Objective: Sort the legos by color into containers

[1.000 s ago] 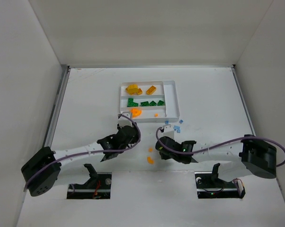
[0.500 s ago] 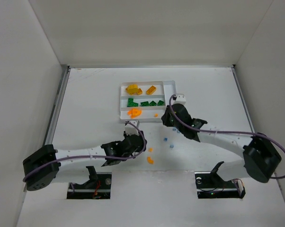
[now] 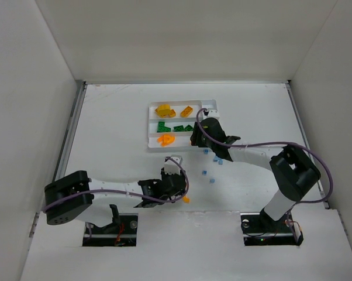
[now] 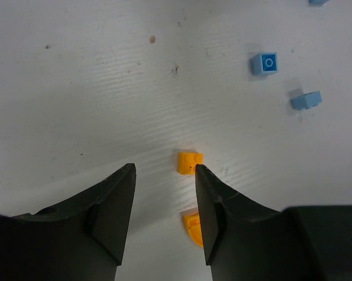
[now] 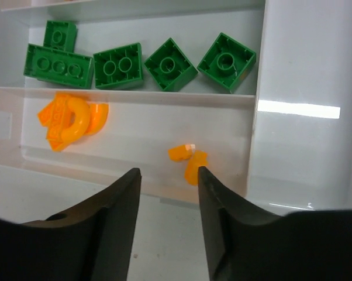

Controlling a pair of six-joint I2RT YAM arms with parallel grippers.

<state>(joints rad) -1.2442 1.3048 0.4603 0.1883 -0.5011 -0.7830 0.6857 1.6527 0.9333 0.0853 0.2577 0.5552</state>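
Note:
The white tray (image 3: 149, 126) holds yellow bricks (image 3: 164, 110) in its far slot, green bricks (image 5: 117, 65) in the middle slot and orange curved bits (image 5: 71, 120) in the near slot. My right gripper (image 5: 168, 171) hangs open and empty over the near slot's front wall, beside two small orange bits (image 5: 187, 159). My left gripper (image 4: 164, 170) is open low over the table. A small orange brick (image 4: 190, 162) lies just ahead of its right finger, and another orange bit (image 4: 193, 225) is half hidden behind that finger. Pale blue pieces (image 4: 264, 63) lie further right.
Several pale blue pieces (image 3: 204, 172) are scattered on the table between the tray and the arms' bases. The tray's narrow side slot (image 5: 304, 88) on the right shows nothing in it. White walls close in the table at the left, right and back.
My right gripper travelled from the table up to the tray's near slot and opened there. My left gripper slid toward the near edge, over the two loose orange bits.

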